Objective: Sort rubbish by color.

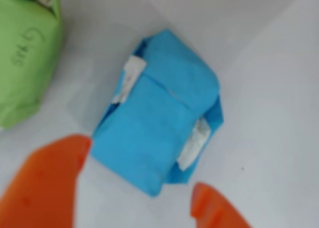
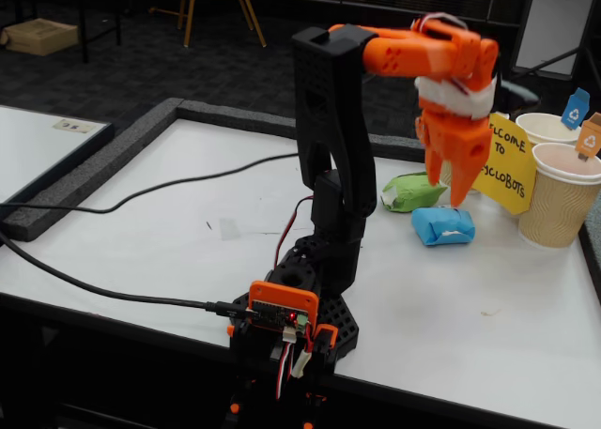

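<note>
The orange two-finger gripper (image 1: 142, 198) hangs with jaws part open above the blue crumpled paper lump (image 1: 159, 120) on the white bench (image 2: 169, 222), apparently lined up to straddle it.

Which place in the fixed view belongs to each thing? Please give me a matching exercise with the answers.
Things:
1. green lump
2. blue lump
3. claw
4. yellow sign

Places:
A. in the air, above the lumps
B. on the table, nearest the camera of the two lumps
C. standing beside the paper cups
D. on the table, behind the blue one

Pairs: 1-D, 2-B, 3-A, 4-C
</note>
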Robot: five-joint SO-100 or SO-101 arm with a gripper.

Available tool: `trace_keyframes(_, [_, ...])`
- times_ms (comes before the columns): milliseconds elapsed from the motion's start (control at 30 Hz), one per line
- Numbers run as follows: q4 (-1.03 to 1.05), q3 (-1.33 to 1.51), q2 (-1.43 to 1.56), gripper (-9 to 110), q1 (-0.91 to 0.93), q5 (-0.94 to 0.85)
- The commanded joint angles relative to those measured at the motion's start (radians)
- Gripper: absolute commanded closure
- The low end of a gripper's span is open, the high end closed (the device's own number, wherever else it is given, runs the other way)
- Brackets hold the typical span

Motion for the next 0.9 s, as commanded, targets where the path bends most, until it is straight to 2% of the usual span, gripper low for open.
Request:
trace_keyframes(0, [-0.169, 0.066, 0.124, 85, 0.011, 0.052])
trace_keyframes(233, [-0.334, 0.14, 0.061, 80, 0.015, 0.057])
trace_keyframes(600, [-0.281, -0.04, -0.183, 81, 0.038, 0.057])
trace_keyframes(667, [-0.272, -0.066, -0.212, 85, 0.038, 0.057])
trace_keyframes(800, [-0.272, -0.107, -0.239, 101, 0.043, 0.057])
trace_keyframes(867, [-0.268, -0.121, -0.236, 101, 0.048, 0.057])
